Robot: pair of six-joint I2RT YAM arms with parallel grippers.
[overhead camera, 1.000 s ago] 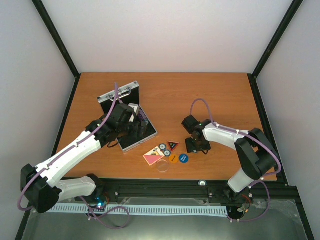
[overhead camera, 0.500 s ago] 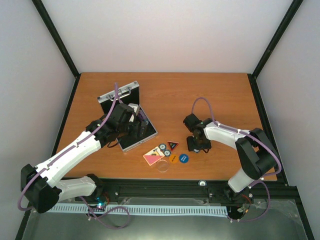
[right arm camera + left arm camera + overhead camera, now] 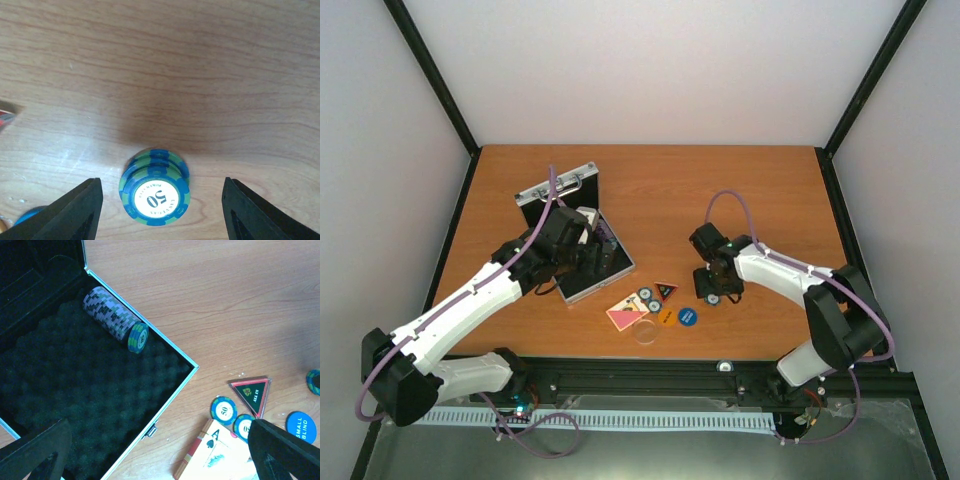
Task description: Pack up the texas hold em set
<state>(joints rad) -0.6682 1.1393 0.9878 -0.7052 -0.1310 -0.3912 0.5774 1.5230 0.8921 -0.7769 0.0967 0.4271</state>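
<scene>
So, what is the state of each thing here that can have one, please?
case, open, lid raised.
chip roll, lying on its side inside the case.
chip stack, standing on the table, not gripped.
left gripper, open, empty, above the case.
right gripper, open, fingers either side of the chip stack, apart from it.
card deck, flat on the table, unpacked.
triangle, flat on the table, unpacked.

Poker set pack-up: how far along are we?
Done: one chip roll lies in the open case. In hand: right hand open around a chip stack on the table, not gripping; left hand open over the case, empty. Left: two loose chips, triangle, card deck, orange disc, blue disc, clear disc, all on the table; then close the lid.
</scene>
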